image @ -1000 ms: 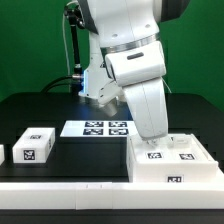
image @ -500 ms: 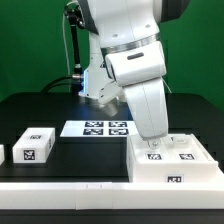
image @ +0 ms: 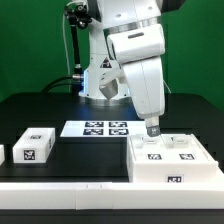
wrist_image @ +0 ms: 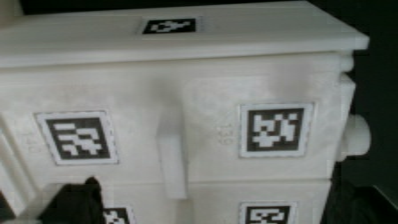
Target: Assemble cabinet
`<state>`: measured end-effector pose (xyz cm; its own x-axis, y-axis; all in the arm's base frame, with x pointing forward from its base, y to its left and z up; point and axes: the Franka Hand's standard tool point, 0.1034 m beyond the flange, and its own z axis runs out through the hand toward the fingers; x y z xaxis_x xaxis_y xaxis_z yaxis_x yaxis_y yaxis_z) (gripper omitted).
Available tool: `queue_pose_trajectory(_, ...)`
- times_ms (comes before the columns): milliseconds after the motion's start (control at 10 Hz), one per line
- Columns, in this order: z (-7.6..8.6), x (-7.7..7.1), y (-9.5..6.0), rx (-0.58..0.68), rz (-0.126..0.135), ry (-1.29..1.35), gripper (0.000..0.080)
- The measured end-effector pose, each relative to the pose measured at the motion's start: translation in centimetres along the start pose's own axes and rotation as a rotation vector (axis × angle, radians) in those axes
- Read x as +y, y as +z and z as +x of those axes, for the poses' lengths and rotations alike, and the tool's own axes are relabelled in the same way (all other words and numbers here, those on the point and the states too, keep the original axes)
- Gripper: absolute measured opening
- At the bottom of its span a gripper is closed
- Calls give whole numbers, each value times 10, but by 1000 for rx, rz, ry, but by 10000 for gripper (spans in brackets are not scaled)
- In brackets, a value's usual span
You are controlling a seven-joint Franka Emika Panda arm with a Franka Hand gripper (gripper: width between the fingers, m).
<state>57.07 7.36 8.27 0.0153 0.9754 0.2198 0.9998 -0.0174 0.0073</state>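
The cabinet box (image: 175, 165), a big white piece with black-and-white tags, lies on the table at the exterior view's right. My gripper (image: 152, 128) hangs just above its far top edge. In the wrist view the cabinet box (wrist_image: 178, 100) fills the picture, with several tags on its panels. My gripper (wrist_image: 222, 215) is open, its dark fingertips (wrist_image: 75, 205) spread wide at the picture's corners with nothing held between them. A small white tagged part (image: 33, 145) lies at the exterior view's left.
The marker board (image: 97, 128) lies flat on the black table behind the middle. Another white tagged piece (image: 2, 153) is cut off at the exterior view's left edge. The arm's base and cables stand at the back.
The arm has risen and tilted back from the cabinet box. The gripper now sits higher above the box's top than half a second ago. The parts have not moved.
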Motion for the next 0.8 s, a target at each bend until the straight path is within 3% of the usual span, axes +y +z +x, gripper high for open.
queue_pose_trajectory(300,0,-1,1,0,0,1,649)
queue_pose_trajectory(400,3,-7,-1,-3,-38,68,649)
queue_pose_trajectory(600,17,-30,-4,-20,-60,118,649)
queue_pose_trajectory(800,26,-34,-4,-5,-104,197,649)
